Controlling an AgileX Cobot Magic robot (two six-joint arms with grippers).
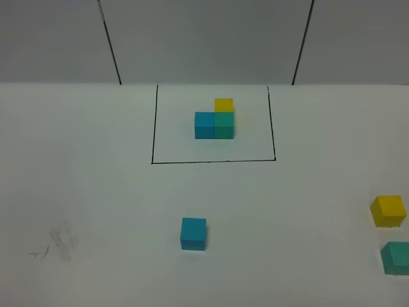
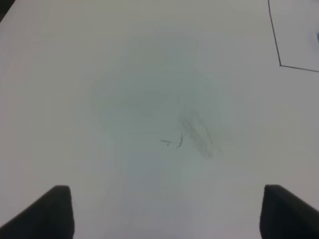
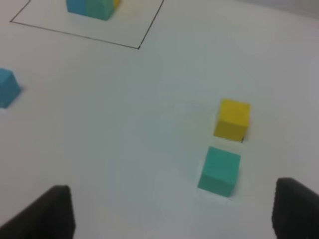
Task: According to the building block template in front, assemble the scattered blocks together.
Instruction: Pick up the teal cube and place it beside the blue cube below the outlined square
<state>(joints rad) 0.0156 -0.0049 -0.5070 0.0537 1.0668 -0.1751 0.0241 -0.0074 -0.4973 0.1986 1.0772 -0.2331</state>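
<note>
exterior high: blue block (image 1: 193, 233) sits alone on the bench (image 1: 96, 192), yellow block (image 1: 388, 211) and teal block (image 1: 397, 257) well to its right, template (image 1: 215, 119) beyond. left end effector (image 2: 167, 214) and right end effector (image 3: 174, 214) gape empty. cubes look light, rigid (perhaps slick); pinch opposite flat faces.

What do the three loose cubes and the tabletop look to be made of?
The blue cube, yellow cube and teal cube are probably painted wood or dense foam, matte: even colour, crisp edges, no glare. The tabletop is perhaps smooth white laminate or board: it carries a drawn black line and a greyish smudge.
</note>
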